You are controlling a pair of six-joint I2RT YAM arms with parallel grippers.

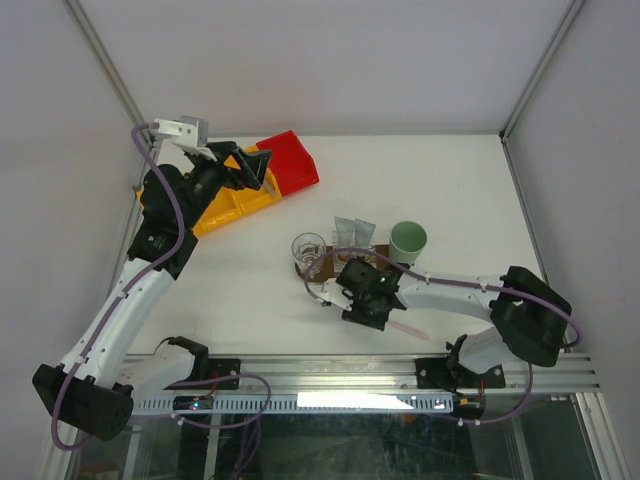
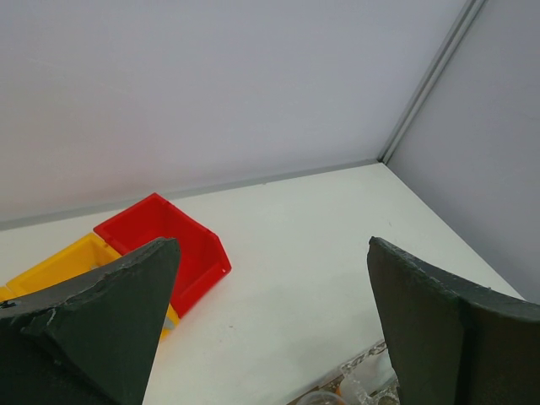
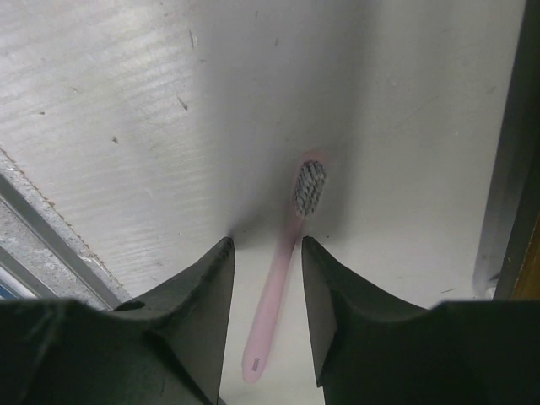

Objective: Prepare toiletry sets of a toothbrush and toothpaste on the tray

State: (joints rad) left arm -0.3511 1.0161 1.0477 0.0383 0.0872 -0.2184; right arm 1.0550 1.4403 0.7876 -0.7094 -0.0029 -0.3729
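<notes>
Right gripper (image 3: 266, 245) is low over the table (image 3: 126, 101), close to the front rail. Its fingers (image 3: 211, 287) are partly open and sit either side of a pink toothbrush (image 3: 287, 253). The toothbrush lies flat with its bristle head pointing away from the wrist camera. The handle runs nearer the right-hand finger. We see a gap on the other side, so it is straddled, not clamped.

In the top view we also see a pink stick (image 1: 405, 327) on the table, just on the near side of the right wrist. It is the same toothbrush.

The tray (image 1: 301, 267) sits just beyond the right gripper, mostly hidden under it. A clear glass (image 1: 308, 247) is at the tray's left end. Two grey-blue tubes (image 1: 354, 232) lie side by side at its far edge. We can't tell if they rest on the tray or on the table. A green cup (image 1: 408, 240) is just right of the tubes.

Far left, the left gripper (image 2: 270, 253) is held high with its jaws spread wide and nothing between them. In the top view it sits over the bins. The yellow bin (image 1: 235, 205) and the red bin (image 1: 290, 165) touch each other, well apart from the tray.
</notes>
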